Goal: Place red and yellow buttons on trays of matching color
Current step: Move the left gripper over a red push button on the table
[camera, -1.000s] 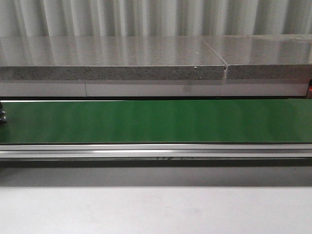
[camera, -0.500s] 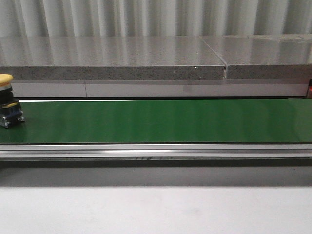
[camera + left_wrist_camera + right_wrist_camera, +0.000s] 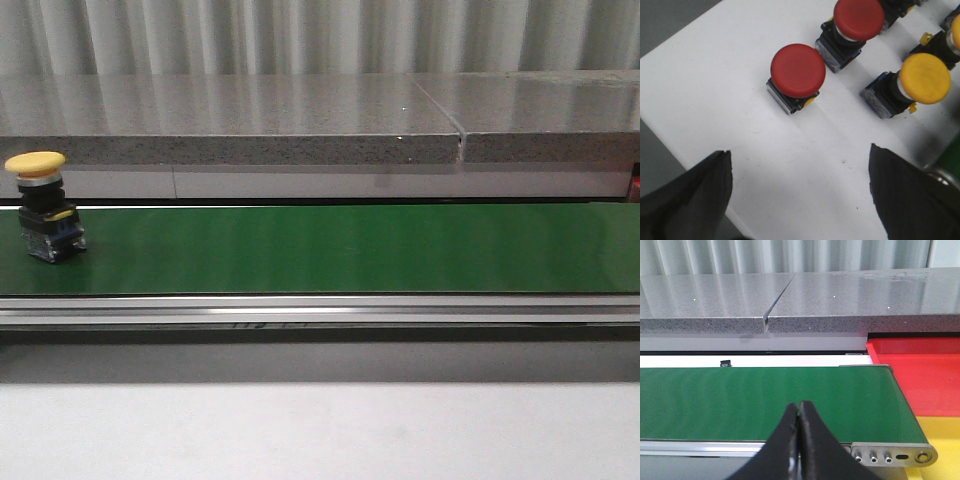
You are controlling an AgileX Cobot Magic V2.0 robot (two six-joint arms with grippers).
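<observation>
A yellow button [image 3: 42, 205] with a black base stands upright on the green conveyor belt [image 3: 330, 248] at its far left. My left gripper [image 3: 800, 165] is open and empty above a white surface [image 3: 715, 85]; two red buttons [image 3: 797, 71] [image 3: 858, 18] and a yellow button [image 3: 925, 78] stand on it beyond the fingers. My right gripper [image 3: 799, 405] is shut and empty, over the belt's near edge [image 3: 740, 400]. A red tray [image 3: 920, 370] and a yellow tray [image 3: 940, 440] lie past the belt's end. Neither gripper shows in the front view.
A grey stone ledge [image 3: 230, 120] runs behind the belt. A metal rail [image 3: 320, 310] borders the belt's front, with white table [image 3: 320, 430] below. The belt's metal end bracket [image 3: 890, 454] sits next to the yellow tray. Another button [image 3: 954, 25] shows partly at the left wrist view's edge.
The yellow button has ridden into the front view from the left edge and moved rightward along the belt.
</observation>
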